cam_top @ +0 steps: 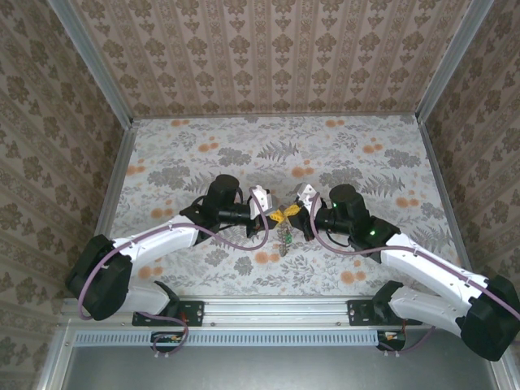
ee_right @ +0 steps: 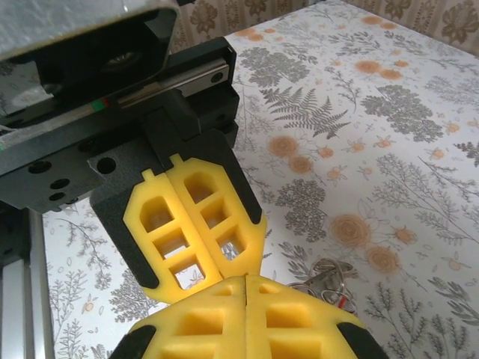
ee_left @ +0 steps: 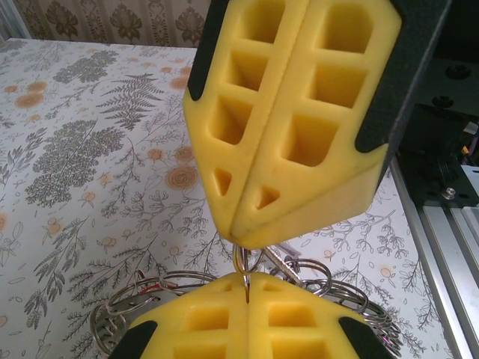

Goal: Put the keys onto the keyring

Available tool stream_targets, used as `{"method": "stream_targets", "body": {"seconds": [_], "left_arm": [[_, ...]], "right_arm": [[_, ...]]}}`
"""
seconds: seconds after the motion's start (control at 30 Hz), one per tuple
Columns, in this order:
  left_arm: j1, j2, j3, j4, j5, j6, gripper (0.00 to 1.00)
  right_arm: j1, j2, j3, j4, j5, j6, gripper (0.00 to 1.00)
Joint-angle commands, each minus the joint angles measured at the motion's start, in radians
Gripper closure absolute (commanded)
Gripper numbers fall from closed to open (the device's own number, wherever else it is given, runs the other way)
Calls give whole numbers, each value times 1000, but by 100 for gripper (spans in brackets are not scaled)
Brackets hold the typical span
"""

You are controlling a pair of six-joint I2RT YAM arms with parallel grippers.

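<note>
Left wrist view | left gripper clenching on thin wire of the keyring, bottom centre | right gripper pressing shut tip-to-tip above, its hold unclear | the keys dangling just below frame centre | judging: light, stiff, slippery, springing wire; pinching the coil's edge looking best

Your right gripper sat at the bottom of the picture, its yellow latticed fingers pressed flat together along one seam. Facing it, the left gripper reached down from its black housing, its fingers likewise closed, and the two sets of tips met. Just right of that meeting point you could see the thin metal loops of the keyring, partly hidden behind your fingers, with a small red piece among them. Below lay the floral tabletop.
</note>
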Motion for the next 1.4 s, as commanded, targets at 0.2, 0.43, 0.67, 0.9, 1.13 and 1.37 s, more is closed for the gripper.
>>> {"method": "stream_targets", "body": {"seconds": [0.2, 0.43, 0.67, 0.9, 1.13, 1.37], "left_arm": [[-6, -1, 47, 39, 42, -14, 100], [-8, -3, 44, 47, 48, -18, 100], [-6, 2, 44, 57, 59, -16, 100], [-6, 16, 36, 86, 58, -19, 100], [-7, 19, 35, 89, 57, -16, 100], [-6, 13, 35, 64, 64, 10, 100]], "right_arm": [[12, -10, 22, -66, 143, -74, 100], [21, -32, 12, -59, 216, -100, 100], [21, -16, 24, -105, 216, -99, 100], [20, 14, 37, -137, 207, -84, 92], [16, -27, 25, -151, 221, -86, 74], [0, -160, -48, -121, 202, -196, 72]]}}
